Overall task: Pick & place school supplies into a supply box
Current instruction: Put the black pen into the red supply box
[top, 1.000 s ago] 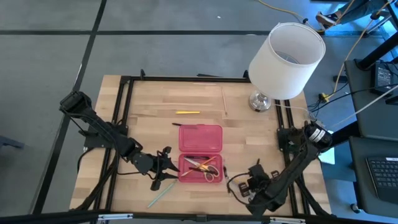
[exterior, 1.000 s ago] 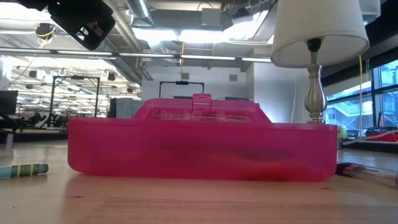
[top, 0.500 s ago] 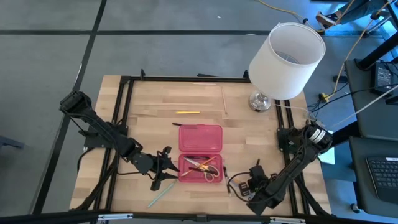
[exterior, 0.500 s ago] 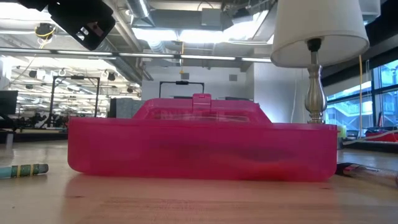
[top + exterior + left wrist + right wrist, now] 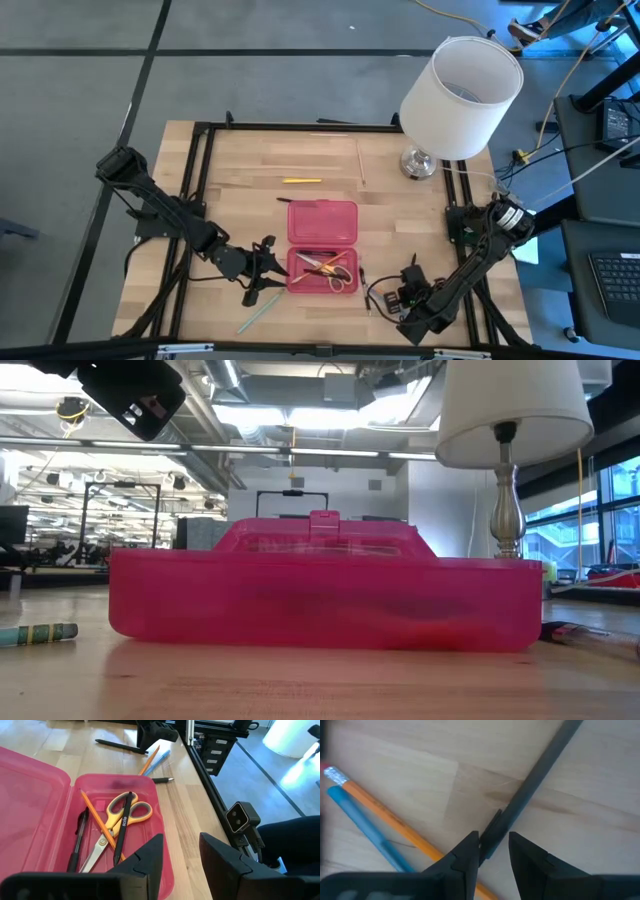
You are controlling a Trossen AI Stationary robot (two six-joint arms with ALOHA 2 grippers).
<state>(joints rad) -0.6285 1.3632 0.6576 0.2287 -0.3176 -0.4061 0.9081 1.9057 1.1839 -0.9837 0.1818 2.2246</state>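
Seen from above, the open red-pink supply box [image 5: 322, 245] lies near the middle of the wooden surface [image 5: 230, 180], its filled tray toward the front edge, with the left claw [image 5: 270, 270] just off the tray's left side and the right claw [image 5: 385, 300] low over the front right area; a yellow pencil [image 5: 301, 181] sits well apart toward the back edge, well left of the white lamp [image 5: 460, 85]. From surface level, the box fills the view, a green pen [image 5: 38, 632] lying apart on one side. The left wrist view shows that claw's fingers [image 5: 150, 857] parted and empty above the tray's rim, where yellow-handled scissors [image 5: 117, 827] lie with pens and an orange pencil. The right wrist view shows its fingers [image 5: 465, 852] narrowly parted, astride a black pen [image 5: 530, 785] on the wood, not visibly gripping it, an orange pencil [image 5: 390, 822] and blue pen [image 5: 362, 825] close beside. The risk appears to be a skewed pinch: the pen lies aslant to the gap and could roll or pivot out, or nudge the two neighbours toward the front edge.
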